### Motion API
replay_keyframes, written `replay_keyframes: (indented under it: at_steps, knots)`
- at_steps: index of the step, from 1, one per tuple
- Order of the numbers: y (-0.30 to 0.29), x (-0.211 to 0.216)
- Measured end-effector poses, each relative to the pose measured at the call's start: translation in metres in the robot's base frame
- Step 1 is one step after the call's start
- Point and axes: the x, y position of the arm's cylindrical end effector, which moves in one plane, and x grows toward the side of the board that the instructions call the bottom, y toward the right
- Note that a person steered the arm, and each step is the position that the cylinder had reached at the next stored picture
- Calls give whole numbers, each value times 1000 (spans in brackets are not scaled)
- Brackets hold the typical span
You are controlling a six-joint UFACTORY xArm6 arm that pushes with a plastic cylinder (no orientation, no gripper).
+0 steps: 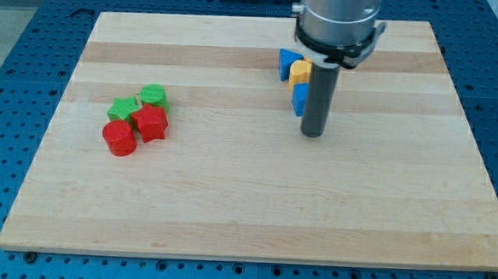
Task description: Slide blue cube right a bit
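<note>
- No gripper is fitted: the arm ends in a plain dark rod, so nothing can be opened, closed or held. My tip [312, 133] is seen resting on the wooden board [228, 207], with nothing gripped.
- The blue cube [299, 98] is found just to the view's left of the rod and slightly above my tip, partly hidden by the rod; whether the two touch cannot be told.
- A yellow block [299, 71] sits directly above the blue cube, and a second blue block [286, 62], of unclear shape, lies above and left of that.
- Well away to the view's left of my tip a group is seen: a green star [123, 109], a green block [153, 95], a red star [152, 122] and a red cylinder [119, 138].
- The approach step is judged to be in hand; the push has not been set up.
- A rightward push requires my tip on the cube's left face, so it should be taken round below the cube, clear of the yellow block, then driven right briefly.
</note>
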Motion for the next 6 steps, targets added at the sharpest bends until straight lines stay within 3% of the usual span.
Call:
replay_keyframes:
  at_steps: [1, 3, 6]
  knots:
    - [-4, -1]
    - [-77, -9]
    - [-20, -50]
